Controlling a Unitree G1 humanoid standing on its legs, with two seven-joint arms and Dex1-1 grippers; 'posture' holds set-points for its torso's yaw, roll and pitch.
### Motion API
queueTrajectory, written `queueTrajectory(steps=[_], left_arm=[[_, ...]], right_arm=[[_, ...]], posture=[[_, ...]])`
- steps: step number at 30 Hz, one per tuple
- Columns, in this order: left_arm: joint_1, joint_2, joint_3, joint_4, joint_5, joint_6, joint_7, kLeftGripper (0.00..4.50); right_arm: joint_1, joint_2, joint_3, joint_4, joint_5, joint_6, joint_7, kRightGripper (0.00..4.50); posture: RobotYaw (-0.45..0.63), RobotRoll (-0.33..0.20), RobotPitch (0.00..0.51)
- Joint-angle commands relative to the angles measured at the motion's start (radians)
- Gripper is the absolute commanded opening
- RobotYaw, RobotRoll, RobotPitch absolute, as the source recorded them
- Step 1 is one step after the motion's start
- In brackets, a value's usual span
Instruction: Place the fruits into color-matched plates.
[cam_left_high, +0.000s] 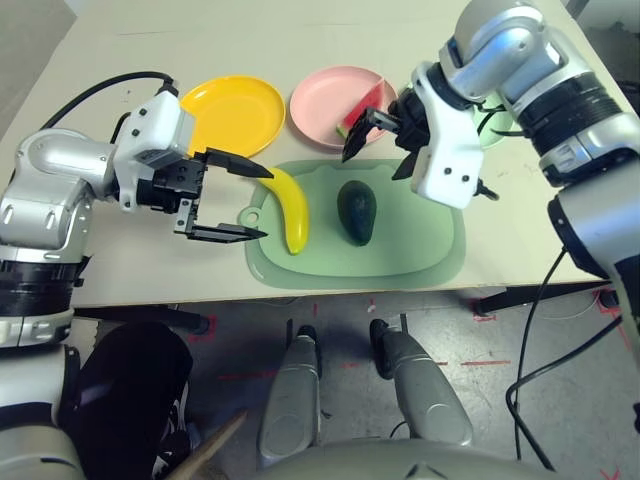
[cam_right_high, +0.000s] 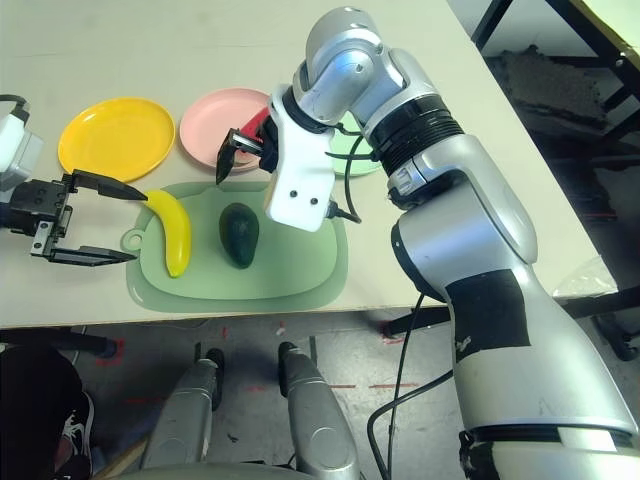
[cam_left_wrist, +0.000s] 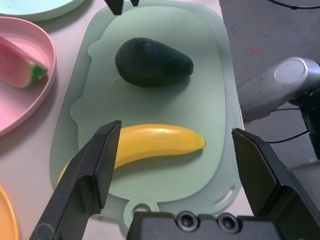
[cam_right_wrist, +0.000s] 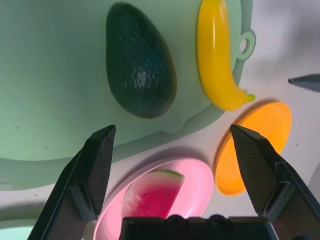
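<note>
While the watermelon wedge (cam_left_high: 364, 107) lies on the pink plate (cam_left_high: 322, 110), the banana (cam_left_high: 290, 208) and avocado (cam_left_high: 356, 211) rest side by side on the pale green cutting mat (cam_left_high: 400, 255). Both the left end effector (cam_left_high: 236, 198), just beside the banana, and the right end effector (cam_left_high: 385, 143), above the mat's far edge, are released. The yellow plate (cam_left_high: 240, 110) is bare.

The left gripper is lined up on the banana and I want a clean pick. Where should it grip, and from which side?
Grip the banana near its thicker middle, across its narrow width, coming from the robot's left where the open left gripper already faces it. It lies flat on the cutting mat, apart from the avocado.
</note>
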Motion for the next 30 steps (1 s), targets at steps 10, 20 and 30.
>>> queueTrajectory(steps=[10, 20, 30], left_arm=[[0.003, 0.014, -0.015, -0.017, 0.004, 0.01, -0.021, 4.5], [0.004, 0.014, -0.012, -0.03, 0.001, 0.019, -0.016, 4.5], [0.018, 0.01, -0.011, -0.019, 0.009, -0.003, -0.016, 4.5]], right_arm=[[0.066, 0.01, 0.065, -0.082, 0.024, 0.058, 0.006, 4.47], [0.073, 0.045, 0.046, -0.065, -0.039, 0.078, -0.013, 4.47], [0.095, 0.053, 0.037, -0.042, -0.095, 0.104, -0.048, 4.47]], posture=[[-0.06, 0.0, 0.324], [-0.05, 0.0, 0.329], [-0.04, 0.0, 0.331]])
